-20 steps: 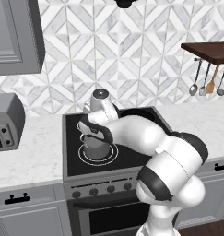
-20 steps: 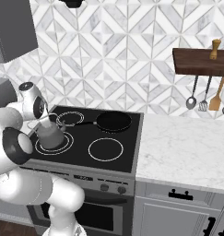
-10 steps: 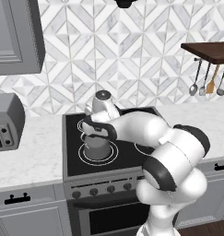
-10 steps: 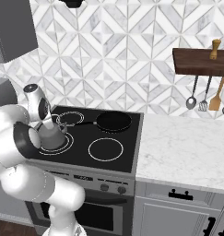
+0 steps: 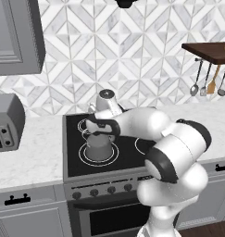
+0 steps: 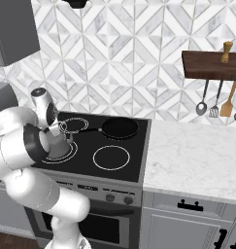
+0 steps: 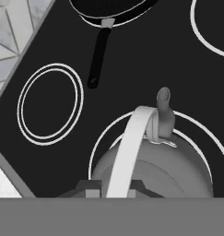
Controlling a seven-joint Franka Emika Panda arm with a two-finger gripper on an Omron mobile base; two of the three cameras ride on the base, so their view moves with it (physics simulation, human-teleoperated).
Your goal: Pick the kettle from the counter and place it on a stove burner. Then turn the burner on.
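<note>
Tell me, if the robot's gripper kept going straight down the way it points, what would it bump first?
Probably the squat dark grey metal kettle right under the gripper, starting with its pale arched handle, which runs up between the fingertips.

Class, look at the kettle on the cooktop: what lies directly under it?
The kettle sits over the stove burner, whose two white rings curve out around its base. The burner's centre is hidden beneath the kettle, so contact cannot be confirmed.

Dark grey kettle (image 7: pixel 164 173) (pale handle), black cooktop (image 7: pixel 132 69) with white rings, black frying pan (image 6: pixel 120 128), white-grey diamond backsplash (image 6: pixel 124 63)
</note>
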